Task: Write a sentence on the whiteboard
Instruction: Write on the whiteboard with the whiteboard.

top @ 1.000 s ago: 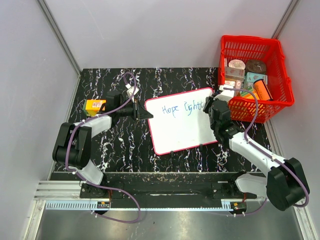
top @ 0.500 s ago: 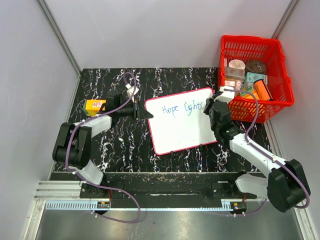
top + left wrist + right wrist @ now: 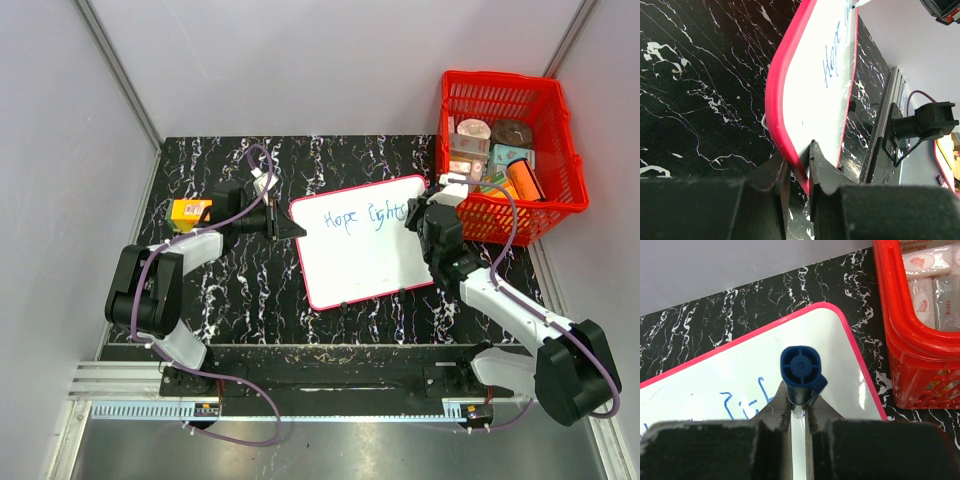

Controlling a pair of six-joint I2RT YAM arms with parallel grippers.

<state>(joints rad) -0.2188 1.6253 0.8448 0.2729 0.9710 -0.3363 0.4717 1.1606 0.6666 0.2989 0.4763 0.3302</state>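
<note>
Red-framed whiteboard, blue "Hope light"

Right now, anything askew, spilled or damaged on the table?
Only the whiteboard: it lies rotated against the table edges, with the left hand shut on its left edge. The right hand holds a blue marker over it. Nothing spilled or damaged shows.

High overhead view down on the whole table; two close wrist views, all three on the whiteboard.
</note>
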